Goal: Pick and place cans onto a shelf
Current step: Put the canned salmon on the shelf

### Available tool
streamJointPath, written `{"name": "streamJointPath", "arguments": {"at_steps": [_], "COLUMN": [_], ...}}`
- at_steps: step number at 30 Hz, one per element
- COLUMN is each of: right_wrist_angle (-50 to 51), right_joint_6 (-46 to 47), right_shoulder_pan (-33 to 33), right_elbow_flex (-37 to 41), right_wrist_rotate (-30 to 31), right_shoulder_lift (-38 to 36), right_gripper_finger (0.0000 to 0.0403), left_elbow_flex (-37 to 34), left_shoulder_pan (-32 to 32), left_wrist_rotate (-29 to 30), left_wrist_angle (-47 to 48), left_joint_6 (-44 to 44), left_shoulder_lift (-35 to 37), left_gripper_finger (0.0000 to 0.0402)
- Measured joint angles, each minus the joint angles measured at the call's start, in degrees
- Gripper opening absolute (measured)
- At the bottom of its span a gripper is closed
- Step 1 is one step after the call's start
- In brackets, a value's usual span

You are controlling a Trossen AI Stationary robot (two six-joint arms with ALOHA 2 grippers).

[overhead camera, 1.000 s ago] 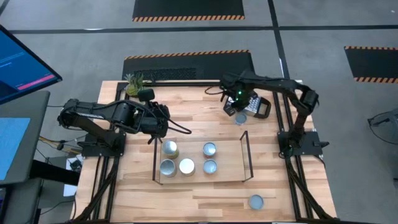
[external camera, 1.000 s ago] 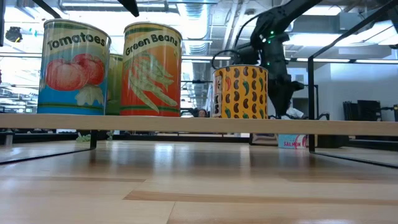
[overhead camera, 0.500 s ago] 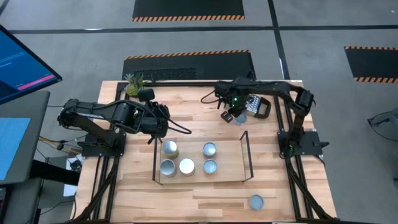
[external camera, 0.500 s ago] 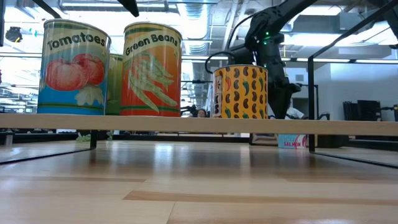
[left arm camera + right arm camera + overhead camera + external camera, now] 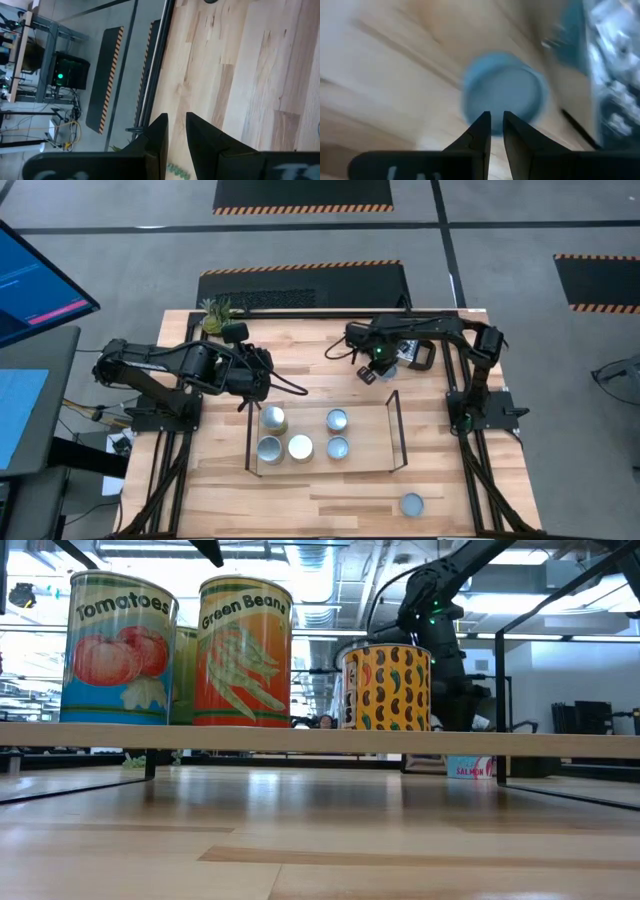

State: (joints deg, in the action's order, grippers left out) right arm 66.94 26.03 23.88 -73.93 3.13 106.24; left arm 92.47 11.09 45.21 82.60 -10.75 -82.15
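Right gripper (image 5: 493,127) nearly closed, empty, apparently above can (image 5: 504,95).

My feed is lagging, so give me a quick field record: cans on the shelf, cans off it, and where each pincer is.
shelf: five cans inside, toward its left and middle
loose cans: one on the table's near right; one under the right pincer, behind the shelf
right pincer: fingers nearly together, above that can, not gripping it
left pincer: narrow gap, empty, over bare wood behind the shelf's left end
grater: far right, beside the right pincer
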Motion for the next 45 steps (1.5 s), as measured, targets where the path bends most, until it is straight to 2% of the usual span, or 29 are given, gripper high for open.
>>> {"name": "streamJointPath", "arguments": {"at_steps": [2, 8, 15, 25, 30, 33, 38, 41, 45], "right_wrist_angle": [1.36, -0.36, -2.49, -5.04, -3.44, -2.20, -3.24, -3.84, -4.15], "right_joint_6": [0.88, 0.48, -5.35, -5.61, -3.23, -2.12, -2.05, -2.01, -0.59], "right_shoulder_pan": [0.00, -1.08, -2.07, -3.71, -3.71, -3.71, -4.02, -4.00, -3.98], "right_elbow_flex": [0.29, 0.28, 0.28, 0.28, 0.28, 0.28, 0.28, 0.26, 0.26], "right_wrist_rotate": [1.84, 1.11, 1.30, 1.52, 5.72, 5.87, 5.75, 3.22, 2.85], "right_shoulder_lift": [0.00, 0.00, 0.00, 0.00, 0.00, 0.00, 0.00, 0.00, 0.00], "right_gripper_finger": [0.0072, 0.0072, 0.0072, 0.0072, 0.0075, 0.0092, 0.0147, 0.0177, 0.0200], "left_elbow_flex": [0.00, 0.00, 0.00, 0.00, 0.00, 0.00, 0.00, 0.00, 0.00], "left_shoulder_pan": [0.00, 0.00, 0.00, 0.00, 0.00, 0.00, 0.00, 0.00, 0.00], "left_wrist_rotate": [0.00, -0.88, -1.40, -1.38, -1.38, -1.36, -1.36, -1.34, -1.35], "left_wrist_angle": [0.00, 0.01, 0.00, 0.00, 0.00, 0.00, 0.02, 0.02, 0.03], "left_joint_6": [-0.32, -0.51, -0.56, -0.65, -0.61, -0.58, -0.48, -0.48, -0.69], "left_shoulder_lift": [0.00, 0.00, 0.00, 0.00, 0.00, 0.00, 0.00, 0.00, 0.00], "left_gripper_finger": [0.0057, 0.0057, 0.0057, 0.0057, 0.0057, 0.0057, 0.0057, 0.0057, 0.0057]}}
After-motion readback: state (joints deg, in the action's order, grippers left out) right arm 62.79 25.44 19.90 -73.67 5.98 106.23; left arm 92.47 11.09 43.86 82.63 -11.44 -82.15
